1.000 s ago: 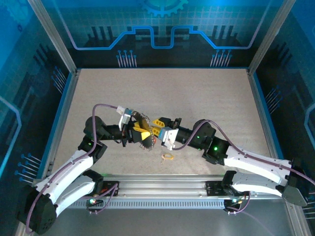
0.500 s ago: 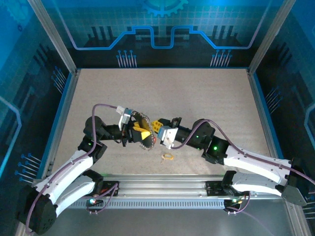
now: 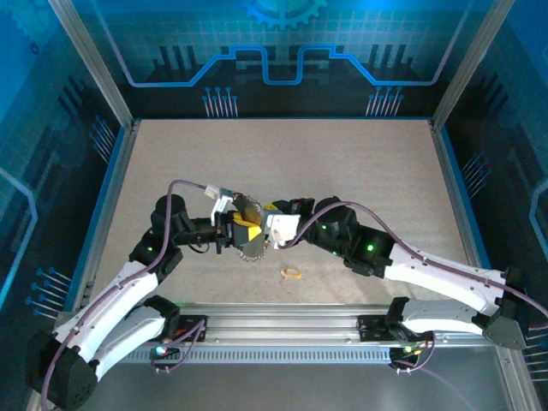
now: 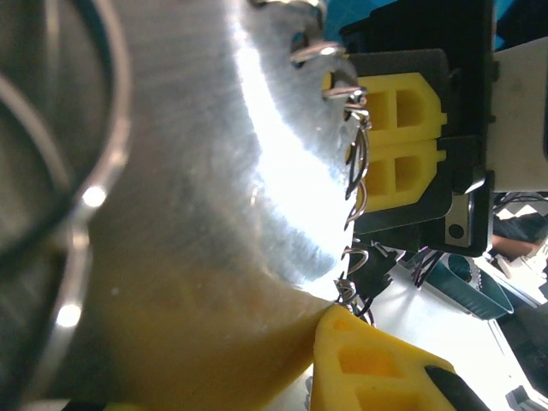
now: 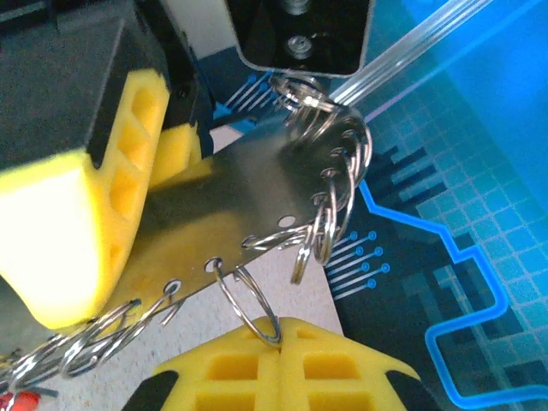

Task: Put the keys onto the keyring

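Right gripper (image 5: 281, 342) apparently pinching keyring (image 5: 270, 332) | left gripper (image 3: 244, 229) holding plate (image 5: 248, 205) | yellow key (image 3: 292, 273) lying apart

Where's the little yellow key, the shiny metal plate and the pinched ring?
yellow key (image 3: 292, 273), top view, its middle.
metal plate (image 5: 248, 199), right wrist view, its flat shiny face.
pinched ring (image 5: 260, 296), right wrist view, its thin wire.

From above and behind the arms I see the whole beige worktop (image 3: 342, 163); my two wrist cameras face each other, very near, sharing a ring-edged silver metal plate (image 5: 235, 201).
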`<action>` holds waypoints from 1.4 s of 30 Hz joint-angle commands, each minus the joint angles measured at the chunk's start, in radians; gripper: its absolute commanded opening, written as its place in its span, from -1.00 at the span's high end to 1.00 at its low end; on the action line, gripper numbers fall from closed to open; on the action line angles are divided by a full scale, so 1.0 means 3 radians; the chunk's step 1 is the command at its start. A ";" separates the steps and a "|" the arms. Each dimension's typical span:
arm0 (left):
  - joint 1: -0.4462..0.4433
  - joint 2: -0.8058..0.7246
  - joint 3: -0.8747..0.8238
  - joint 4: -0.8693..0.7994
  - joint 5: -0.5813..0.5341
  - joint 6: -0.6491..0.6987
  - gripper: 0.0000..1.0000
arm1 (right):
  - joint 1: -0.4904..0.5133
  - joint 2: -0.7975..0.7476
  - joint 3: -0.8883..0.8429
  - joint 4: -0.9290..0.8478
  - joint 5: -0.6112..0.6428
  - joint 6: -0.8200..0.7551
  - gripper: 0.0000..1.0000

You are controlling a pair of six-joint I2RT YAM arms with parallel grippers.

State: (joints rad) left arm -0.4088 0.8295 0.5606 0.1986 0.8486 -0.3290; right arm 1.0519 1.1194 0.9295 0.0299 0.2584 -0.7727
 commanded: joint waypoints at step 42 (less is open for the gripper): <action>-0.0013 -0.0142 -0.0128 0.0248 0.0146 0.0187 1.00 | -0.1209 -0.0158 0.0245 -0.0585 -0.2841 0.1440 0.15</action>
State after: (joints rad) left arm -0.4091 0.8017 0.5373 0.2050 0.8410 -0.3134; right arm 0.7113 1.0454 0.9440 -0.0761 -0.3954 -0.4267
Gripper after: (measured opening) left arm 0.192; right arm 0.424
